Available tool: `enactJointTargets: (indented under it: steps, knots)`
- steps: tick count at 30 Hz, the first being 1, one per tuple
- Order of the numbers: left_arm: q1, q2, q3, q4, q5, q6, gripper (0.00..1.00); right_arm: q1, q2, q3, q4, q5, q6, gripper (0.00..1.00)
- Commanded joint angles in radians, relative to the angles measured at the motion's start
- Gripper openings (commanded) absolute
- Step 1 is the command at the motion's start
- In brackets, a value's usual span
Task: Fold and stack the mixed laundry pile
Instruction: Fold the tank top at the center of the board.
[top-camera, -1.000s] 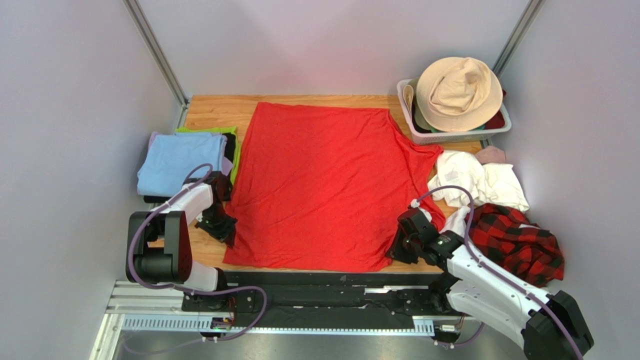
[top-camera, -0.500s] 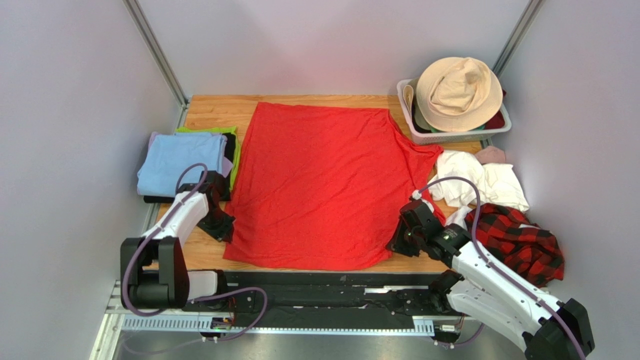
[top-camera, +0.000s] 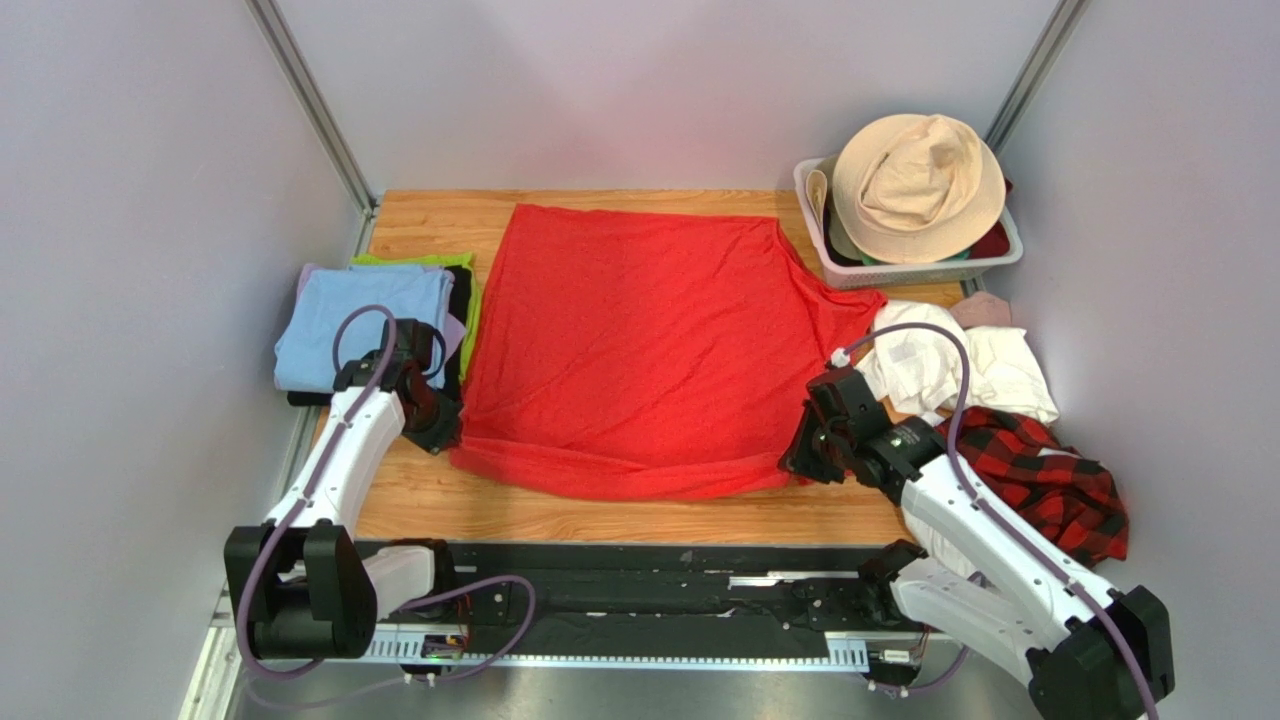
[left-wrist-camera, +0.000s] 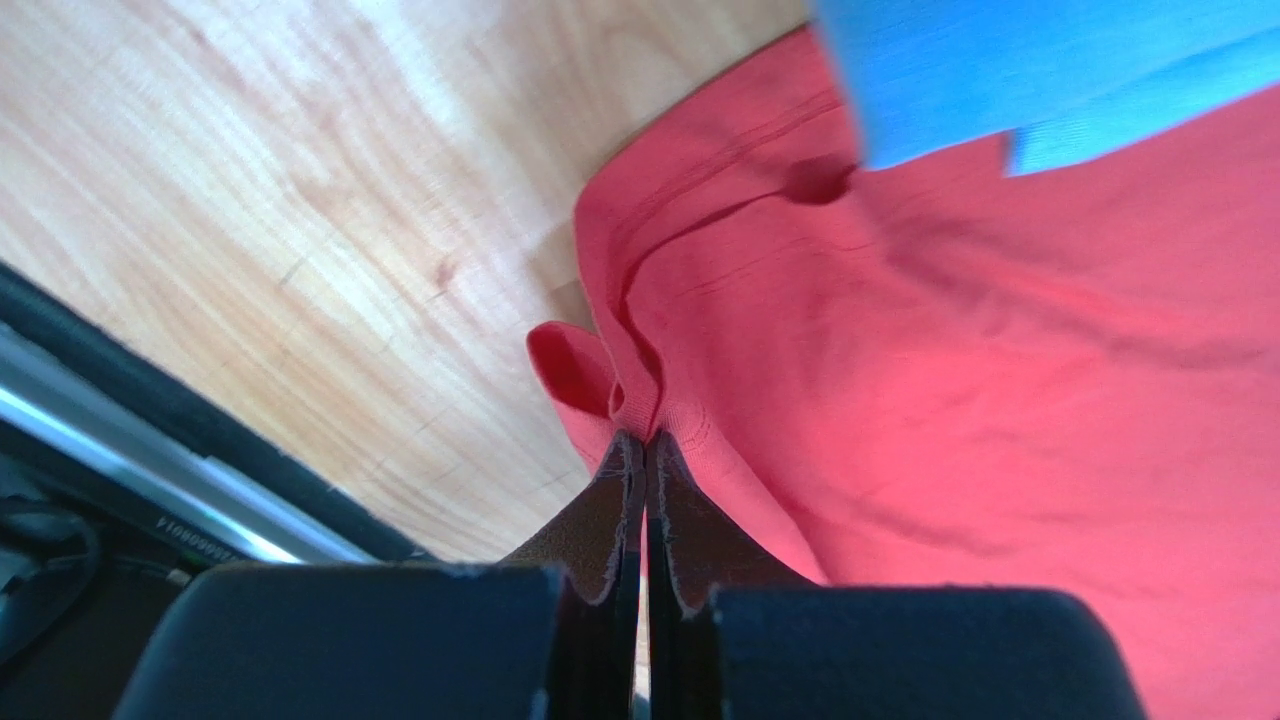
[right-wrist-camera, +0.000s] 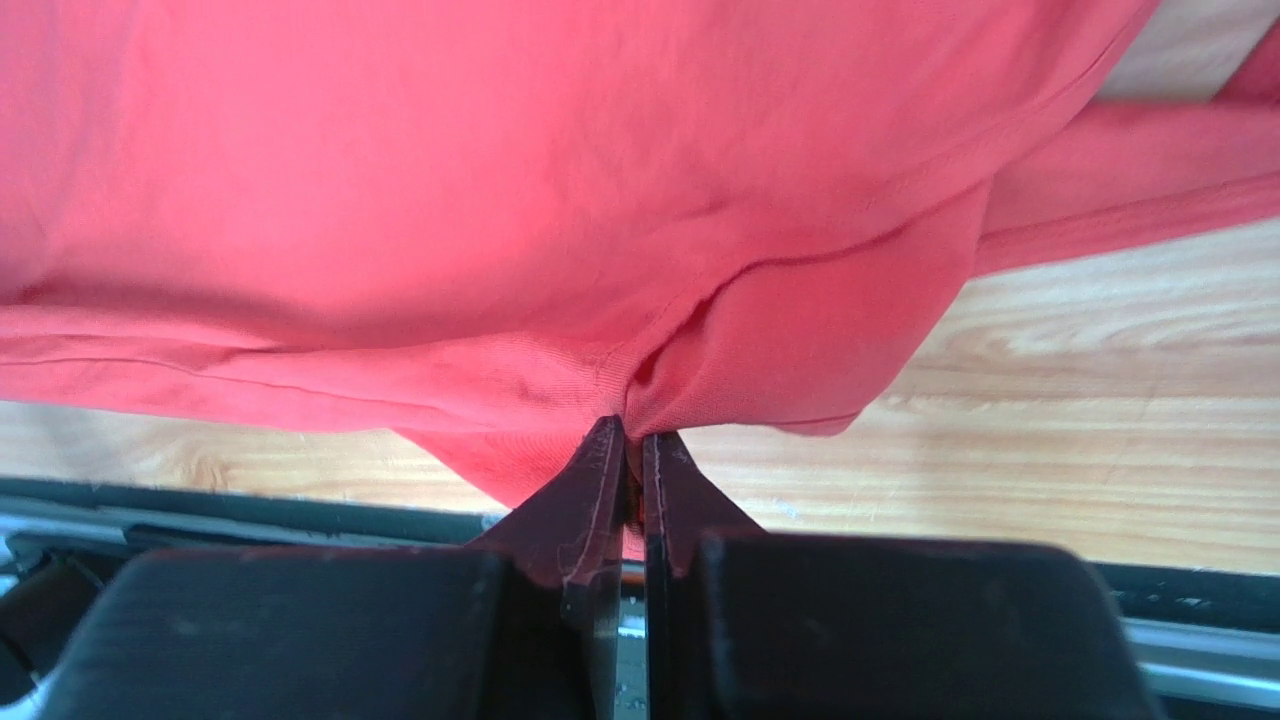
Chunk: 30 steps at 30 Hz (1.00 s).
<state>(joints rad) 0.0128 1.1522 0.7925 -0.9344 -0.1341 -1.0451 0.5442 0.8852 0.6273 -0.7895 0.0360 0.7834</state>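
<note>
Laundry covers much of our wooden counter (top-camera: 421, 225). We see a large, bright red T-shirt (top-camera: 646, 345) spread across the middle, smooth at the far end, its near hem bunched into a soft roll. Our left claw (left-wrist-camera: 646, 438) is pinched tight on the near left corner, and our right claw (right-wrist-camera: 633, 428) on the near right corner. Heaped at the right edge lie white cloths (top-camera: 962, 368), a red-and-black plaid shirt (top-camera: 1052, 488) and a small pink piece (top-camera: 984, 311).

Bright red T-shirt (top-camera: 646, 345), centre; red-and-black plaid shirt (top-camera: 1059, 495), lower right; white cloths (top-camera: 977, 368); light blue cloth (top-camera: 353, 323), left; beige hat (top-camera: 917, 180).
</note>
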Motion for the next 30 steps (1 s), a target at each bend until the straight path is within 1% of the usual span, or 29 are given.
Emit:
enactJointTargets:
  steps: [1,4,5,8,13,17,24,30]
  knots:
    - [-0.004,0.0,0.062,0.078,0.025,-0.026,0.0,-0.076,0.049,0.081,0.024,-0.021,-0.078,0.07]
    - [-0.004,0.038,0.082,0.144,0.068,-0.035,0.0,-0.116,0.107,0.113,0.047,-0.028,-0.102,0.07]
    - [-0.004,0.065,0.092,0.152,0.071,-0.035,0.0,-0.128,0.125,0.123,0.056,-0.06,-0.116,0.07]
    - [-0.004,0.136,0.151,0.164,0.076,-0.039,0.0,-0.171,0.195,0.149,0.087,-0.087,-0.133,0.06]
    - [-0.001,0.245,0.246,0.14,0.065,-0.027,0.0,-0.205,0.293,0.209,0.122,-0.061,-0.157,0.06]
    - [0.003,0.326,0.327,0.117,0.074,-0.024,0.0,-0.26,0.352,0.259,0.145,-0.07,-0.177,0.06]
    - [0.009,0.379,0.355,0.172,0.125,-0.061,0.0,-0.294,0.509,0.4,0.15,-0.099,-0.234,0.05]
    - [0.03,0.429,0.396,0.175,0.126,-0.066,0.0,-0.316,0.642,0.494,0.154,-0.111,-0.25,0.05]
